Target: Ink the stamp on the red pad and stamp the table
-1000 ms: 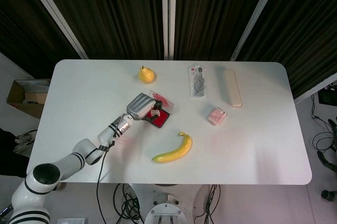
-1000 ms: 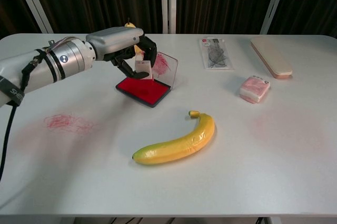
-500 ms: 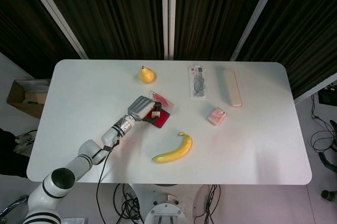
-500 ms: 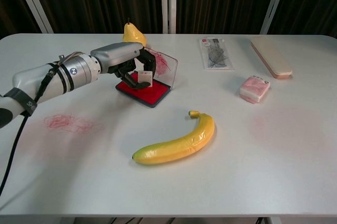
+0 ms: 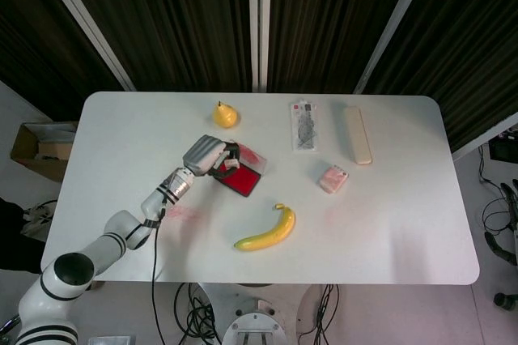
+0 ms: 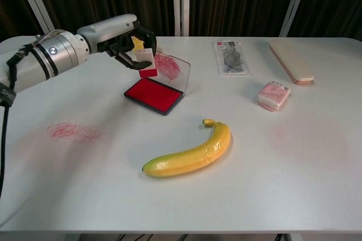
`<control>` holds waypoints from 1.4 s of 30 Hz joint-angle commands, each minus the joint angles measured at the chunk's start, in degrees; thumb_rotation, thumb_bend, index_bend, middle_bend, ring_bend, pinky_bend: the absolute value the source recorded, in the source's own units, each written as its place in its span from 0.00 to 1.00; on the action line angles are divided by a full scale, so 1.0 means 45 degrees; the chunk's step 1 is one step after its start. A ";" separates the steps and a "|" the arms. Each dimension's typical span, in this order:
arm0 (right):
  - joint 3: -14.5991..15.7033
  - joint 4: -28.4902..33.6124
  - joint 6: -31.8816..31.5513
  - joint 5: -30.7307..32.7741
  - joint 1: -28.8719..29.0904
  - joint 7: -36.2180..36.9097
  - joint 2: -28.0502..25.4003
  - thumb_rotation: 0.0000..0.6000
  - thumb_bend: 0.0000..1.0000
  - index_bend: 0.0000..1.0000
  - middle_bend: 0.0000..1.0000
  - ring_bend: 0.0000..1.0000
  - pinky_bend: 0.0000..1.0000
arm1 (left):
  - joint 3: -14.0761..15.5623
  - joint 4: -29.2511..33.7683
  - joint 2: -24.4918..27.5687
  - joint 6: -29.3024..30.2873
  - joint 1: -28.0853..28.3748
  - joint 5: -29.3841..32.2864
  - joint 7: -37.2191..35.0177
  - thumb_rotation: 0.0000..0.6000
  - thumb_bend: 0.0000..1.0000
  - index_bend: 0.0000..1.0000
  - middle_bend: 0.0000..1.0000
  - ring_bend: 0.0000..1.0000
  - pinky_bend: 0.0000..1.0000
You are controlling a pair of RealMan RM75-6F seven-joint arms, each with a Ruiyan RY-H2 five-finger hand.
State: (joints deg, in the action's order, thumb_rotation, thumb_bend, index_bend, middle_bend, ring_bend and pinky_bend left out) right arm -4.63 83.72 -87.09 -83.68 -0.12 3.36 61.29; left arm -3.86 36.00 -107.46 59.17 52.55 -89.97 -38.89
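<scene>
left hand: grey five-finger robot hand is gripping the small white block stamp with a red inked face, fingers curled round its upper part; it is hovering above and just behind the pad, clear of it
stamp: red face is pointing down and slightly toward the camera in the chest view; not touching anything below
pad: flat red ink pad in a black tray is lying open on the white table, its clear hinged lid with red smears standing up at the back edge
right hand: not showing in either view
step in hand: judging by the red face and the stamp held off the pad, inking looks done; the carry toward a bare stretch of table is what remains
next move: calls for bringing the stamp down flat on bare tabletop, clear of the lid and of the yellow banana in front of the pad
existing mark: faint red smudge on the table is sitting left of the pad, near the forearm; free white surface lies around it
watch: stamp face is looking slightly tilted, so it needs levelling before the press or the print will come out partial
</scene>
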 commanded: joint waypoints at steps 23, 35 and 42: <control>0.0293 0.0305 -0.0144 -0.0432 -0.0005 -0.0696 0.0228 1.00 0.18 0.00 0.00 0.00 0.00 | 0.2503 0.1828 0.2071 0.2967 -0.5237 -0.0676 0.1743 1.00 0.42 0.59 0.60 1.00 1.00; 0.0291 0.0308 0.0104 -0.0306 0.0077 -0.0715 0.0231 1.00 0.18 0.00 0.00 0.00 0.00 | 0.2326 0.1221 0.1716 0.2681 -0.5328 -0.0687 0.1259 1.00 0.43 0.54 0.55 1.00 1.00; 0.0242 0.0517 0.0050 -0.0234 0.0055 -0.0876 0.0045 1.00 0.18 0.00 0.00 0.00 0.00 | 0.2312 0.1034 0.1619 0.2633 -0.5319 -0.0806 0.0893 1.00 0.42 0.45 0.46 1.00 1.00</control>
State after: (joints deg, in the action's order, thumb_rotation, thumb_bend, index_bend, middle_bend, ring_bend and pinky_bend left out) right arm -3.53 86.03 -86.84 -84.74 0.15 -0.56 61.52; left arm 6.58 40.78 -100.10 71.07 28.60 -93.55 -34.71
